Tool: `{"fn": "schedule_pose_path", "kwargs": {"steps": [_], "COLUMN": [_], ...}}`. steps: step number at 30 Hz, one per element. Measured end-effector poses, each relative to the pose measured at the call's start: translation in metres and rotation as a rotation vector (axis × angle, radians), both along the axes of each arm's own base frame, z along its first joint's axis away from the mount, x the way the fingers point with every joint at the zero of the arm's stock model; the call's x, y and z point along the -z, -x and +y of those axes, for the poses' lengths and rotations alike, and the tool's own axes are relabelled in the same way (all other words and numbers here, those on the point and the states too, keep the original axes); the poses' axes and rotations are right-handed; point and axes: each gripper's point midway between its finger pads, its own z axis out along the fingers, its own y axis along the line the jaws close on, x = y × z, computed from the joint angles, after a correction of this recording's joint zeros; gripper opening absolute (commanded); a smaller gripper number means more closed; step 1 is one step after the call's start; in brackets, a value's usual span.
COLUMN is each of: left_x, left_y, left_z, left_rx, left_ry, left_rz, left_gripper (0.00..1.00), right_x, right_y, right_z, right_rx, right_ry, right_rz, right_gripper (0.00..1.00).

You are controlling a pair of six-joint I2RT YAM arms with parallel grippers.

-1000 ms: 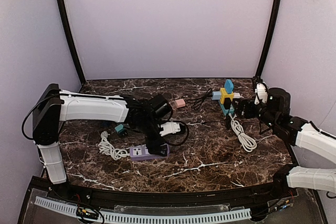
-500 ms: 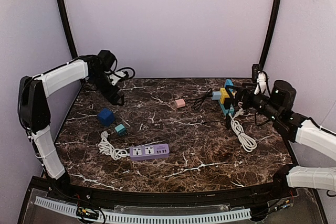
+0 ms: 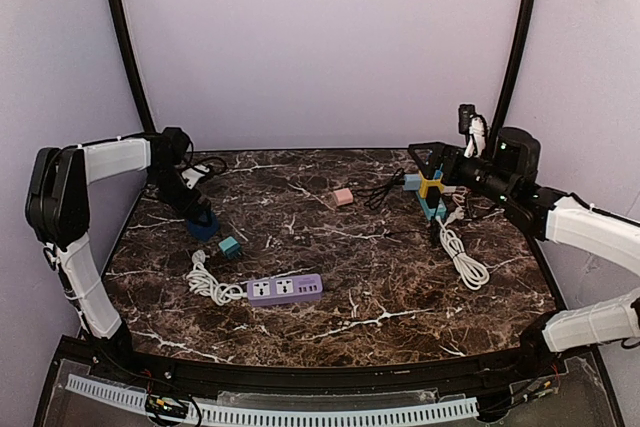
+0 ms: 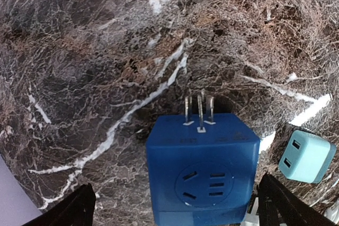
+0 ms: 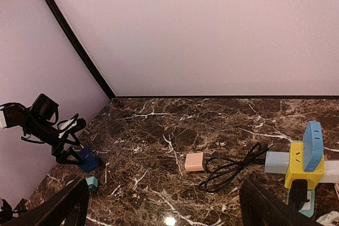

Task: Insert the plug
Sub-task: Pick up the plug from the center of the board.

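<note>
Dark marble worktop, on which all items are laid. Left arm: extended to the far left of the worktop, its jaws spread wide and set either side of the blue plug, a gap being seen on each side, so the plug is not pinched. Right arm: held above the far right of the worktop, jaws spread wide with only open space between them. Purple power strip: laid flat near the front, left of centre, joined to a coiled white cable. Second white cable: bundled at right. Yellow-and-blue adapter stack: placed at far right, a looped black cable just beside it. Blue plug: rested on the worktop at far left, socket face up, three prongs shown at one edge, well apart from the power strip. Teal adapter: near the blue plug. Pink adapter: touched by the black cable.
</note>
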Motion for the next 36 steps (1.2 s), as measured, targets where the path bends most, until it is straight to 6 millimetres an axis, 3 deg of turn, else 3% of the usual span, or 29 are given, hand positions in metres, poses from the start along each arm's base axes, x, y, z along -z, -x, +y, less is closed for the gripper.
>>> {"fn": "schedule_pose_path", "kwargs": {"steps": [4,8,10,12,14,16,24,30,34,36], "left_x": [0.014,0.019,0.019,0.019,0.018,0.017,0.002,-0.077,-0.11,-0.119], "left_y": [0.004,0.004,0.001,0.0,-0.001,-0.002,0.012,0.055,0.097,0.118], "left_z": [-0.005,-0.008,-0.009,-0.01,-0.011,-0.011,-0.027,-0.116,-0.154,-0.162], "left_rx": [0.0,0.007,0.011,0.013,0.022,0.027,0.13,0.56,0.832,0.941], "left_ry": [0.025,0.043,0.045,0.051,0.054,0.056,0.099,0.204,0.198,0.186], "left_rz": [0.001,-0.006,-0.016,-0.023,-0.029,-0.033,-0.028,-0.054,-0.037,-0.021], "left_gripper": [0.9,0.72,0.59,0.42,0.17,0.03,0.01,0.01,0.01,0.01], "right_x": [0.005,0.004,0.004,0.007,0.012,0.015,0.015,-0.001,0.001,0.006], "right_y": [-0.003,-0.001,0.0,0.0,0.0,0.001,0.01,0.042,0.063,0.07], "right_z": [0.013,0.03,0.036,0.04,0.041,0.041,0.053,0.106,0.134,0.141], "right_rx": [-0.016,-0.032,-0.04,-0.043,-0.041,-0.037,-0.073,-0.285,-0.451,-0.516], "right_ry": [0.0,0.012,0.015,0.022,0.032,0.042,0.108,0.277,0.388,0.429], "right_rz": [0.048,0.062,0.064,0.071,0.083,0.091,0.042,-0.163,-0.297,-0.346], "right_gripper": [0.99,0.99,0.99,0.99,0.99,0.99,0.99,0.99,0.99,0.99]}}
